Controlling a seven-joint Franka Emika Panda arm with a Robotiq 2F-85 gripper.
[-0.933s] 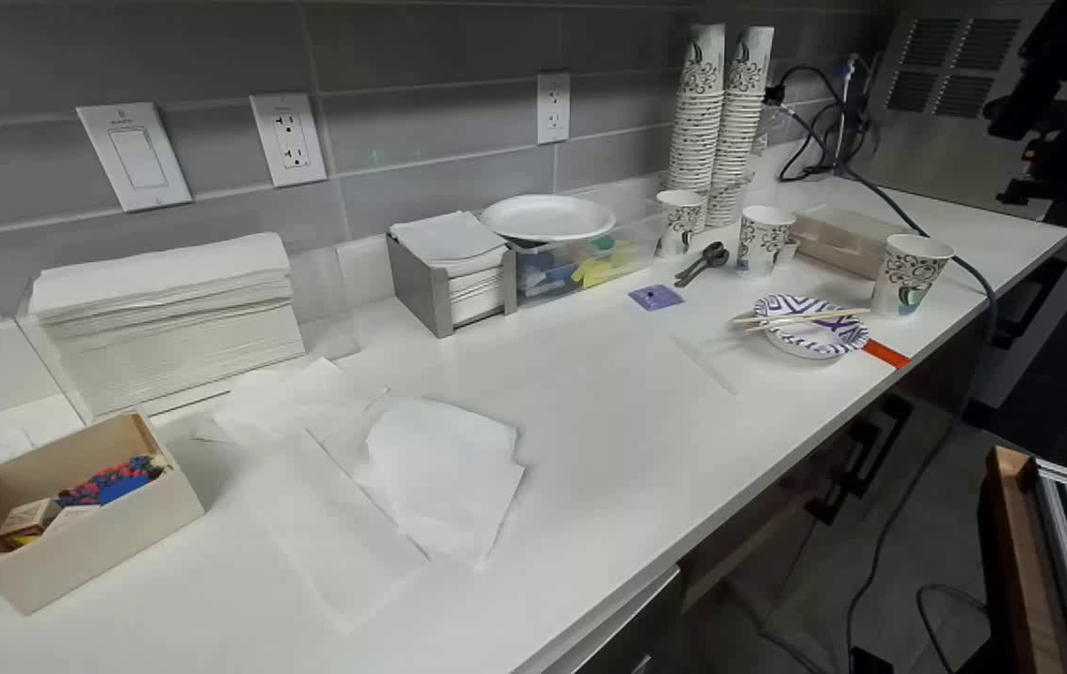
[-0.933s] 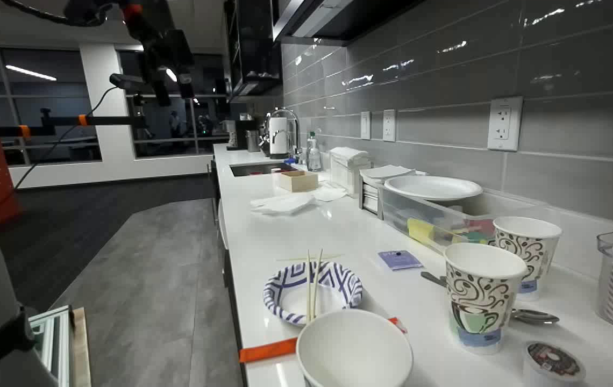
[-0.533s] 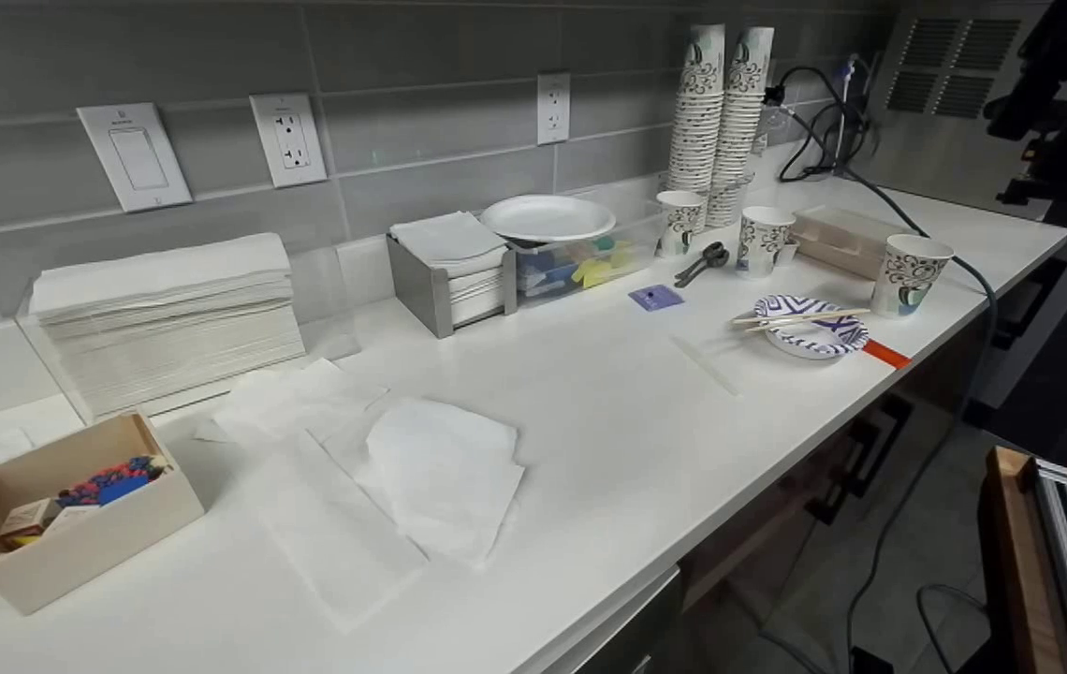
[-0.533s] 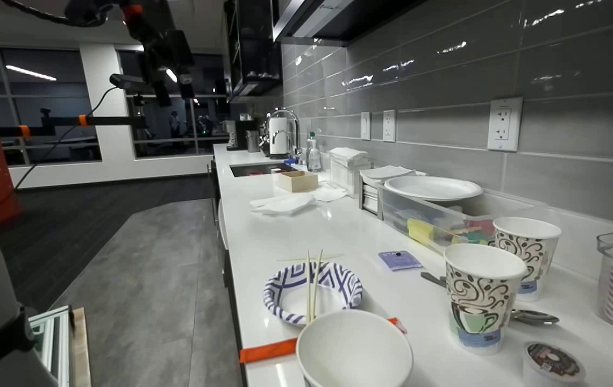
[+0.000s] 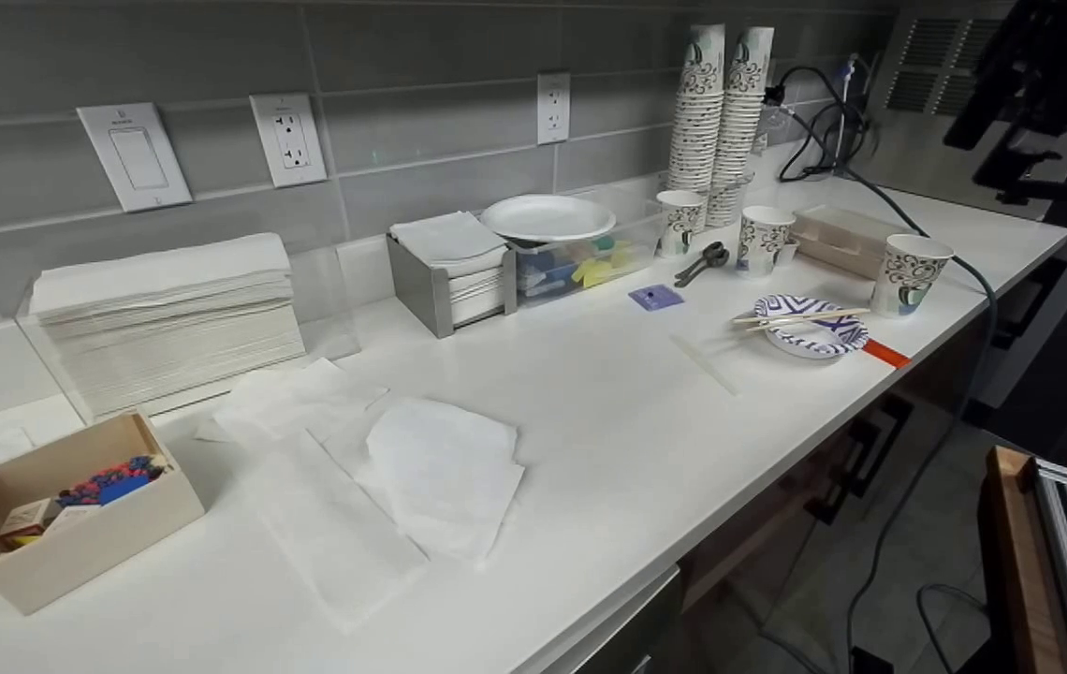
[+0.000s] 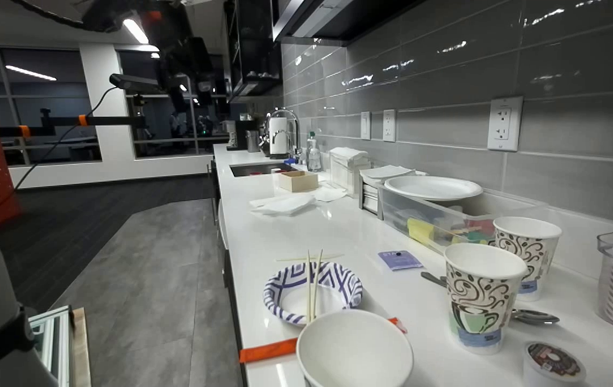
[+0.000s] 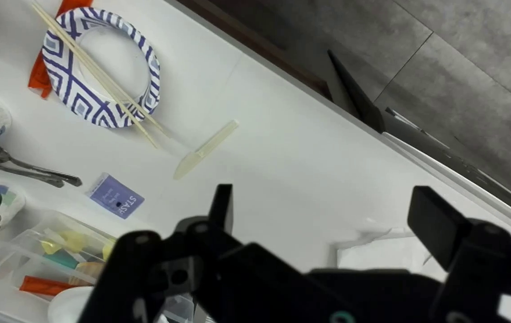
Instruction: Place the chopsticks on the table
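- Gripper (image 7: 322, 199) hangs well above the height of the table (image 7: 282, 161); its 2 fingers stand wide apart, with nothing held between them;
- the 2 chopsticks (image 6: 308, 287) lie across the bowl (image 7: 153, 72), jutting past its rim on both sides; they are not yet on the table, so the placing waits;
- the step in hand looks like the approach, ahead of any grasp;
- in the wrist view the bowl sits off to the upper left, well apart from the fingers; the next move calls for travel that way, a turn to straddle the pair, then a gentle descent;
- the pair draws together towards the cup (image 5: 908, 281) and spreads at the other ends; 1 squeeze may catch both, or leave 1 behind;
- whether cup and chopsticks touch, I cannot tell; a sideways nudge there looks risky;
- go too low and the bowl, probably light, could get dragged along;
- after the lift, it should be down onto the table, beside the knife (image 7: 213, 143) rather than over it
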